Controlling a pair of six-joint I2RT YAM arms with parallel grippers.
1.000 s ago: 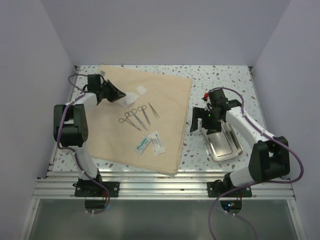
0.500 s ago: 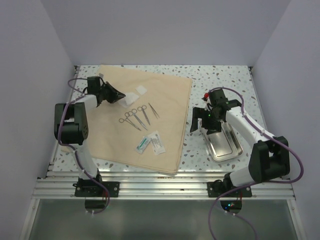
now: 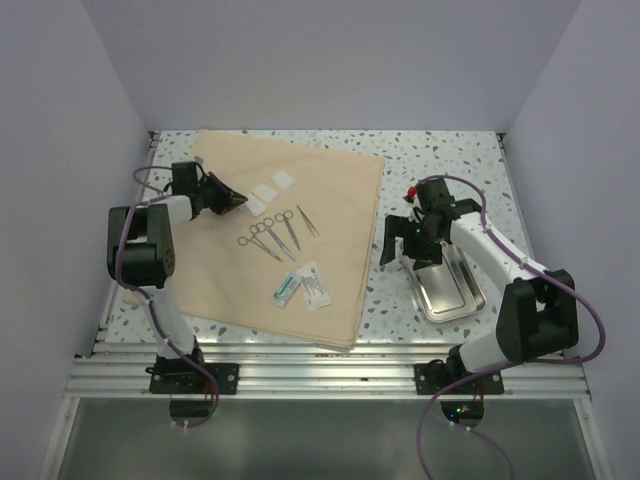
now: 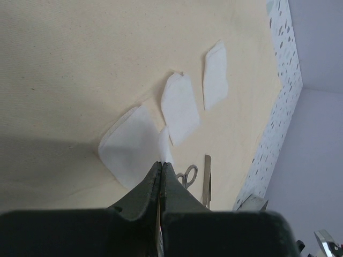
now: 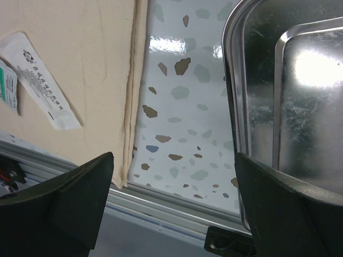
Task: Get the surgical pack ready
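Top external view is showing the tan cloth lying flat across the left and middle of the speckled table. On it, gauze squares are clustering toward the far left. Scissors and forceps are lying side by side a little nearer the arms, and two packets are resting nearer still, overlapping at a slant. The steel tray is sitting off the cloth on bare table to the right, apart from the cloth's edge. The left claw is hovering low over the cloth's far left part, right at the gauze. In the left wrist view its fingers are pressing tight together and nipping a white gauze sliver at the very tip (the sliver is standing up between two of the flat squares). The right claw is hanging over the tray's far-left end with its jaws spread wide, holding nothing. The right wrist view is looking down between them at the tray rim, a strip of table and the cloth's folded edge, with a packet lying near that edge.
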